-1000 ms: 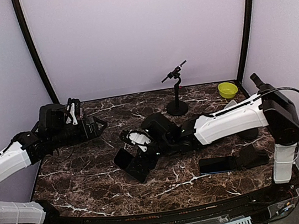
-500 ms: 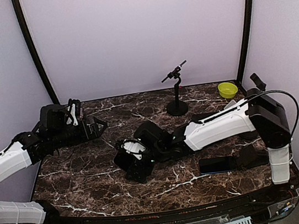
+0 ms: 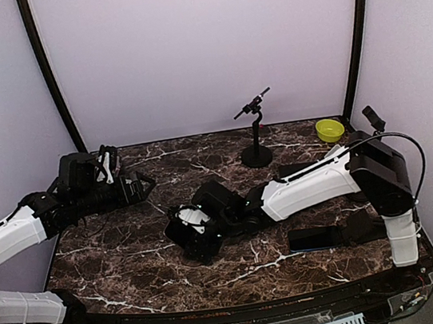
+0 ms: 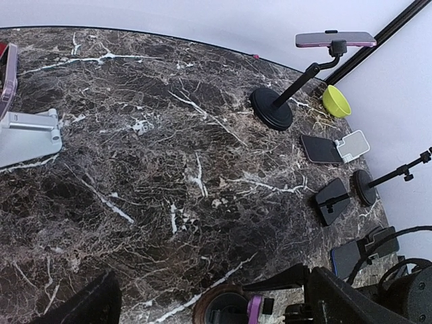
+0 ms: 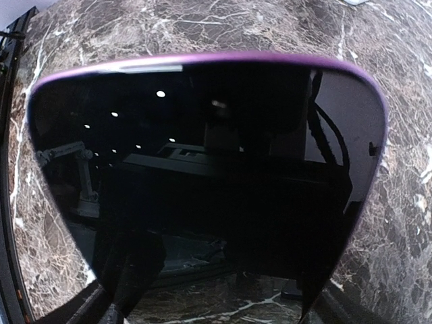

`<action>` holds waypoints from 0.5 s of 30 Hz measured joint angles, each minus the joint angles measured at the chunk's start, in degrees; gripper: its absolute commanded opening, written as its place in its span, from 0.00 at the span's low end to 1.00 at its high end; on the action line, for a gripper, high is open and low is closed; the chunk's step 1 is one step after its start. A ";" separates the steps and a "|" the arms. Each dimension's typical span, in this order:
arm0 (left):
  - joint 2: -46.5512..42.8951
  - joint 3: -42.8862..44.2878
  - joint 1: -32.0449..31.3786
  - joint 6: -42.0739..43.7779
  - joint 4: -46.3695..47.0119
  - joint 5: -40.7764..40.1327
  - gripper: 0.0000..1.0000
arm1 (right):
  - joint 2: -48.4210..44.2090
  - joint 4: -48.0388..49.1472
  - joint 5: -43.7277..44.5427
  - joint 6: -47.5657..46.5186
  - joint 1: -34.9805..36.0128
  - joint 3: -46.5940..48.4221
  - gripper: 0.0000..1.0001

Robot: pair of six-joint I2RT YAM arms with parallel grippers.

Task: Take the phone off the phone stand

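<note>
The phone [image 5: 202,169] sits right in front of my right hand [image 3: 186,229], between my widely spread fingers [image 5: 91,308]; whether they press it, I cannot tell.

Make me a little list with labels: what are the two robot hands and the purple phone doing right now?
phone: purple case, dark screen, fills the right wrist view
right gripper: at the phone, jaws either side of it; grip unclear
left gripper: open, holding nothing, over the left side of the table
yellow bowl: far right corner of the table
</note>
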 measured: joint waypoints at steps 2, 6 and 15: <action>0.00 0.00 0.00 0.00 0.00 -0.17 0.99 | 0.00 0.00 0.09 -0.07 0.00 0.02 0.76; -0.02 0.00 0.00 0.00 -0.02 -0.48 0.99 | 0.00 0.02 0.09 -0.20 0.20 0.13 0.70; -0.15 0.00 0.00 0.17 -0.92 -1.31 0.96 | -0.24 0.15 -0.22 -0.50 0.20 -0.13 0.61</action>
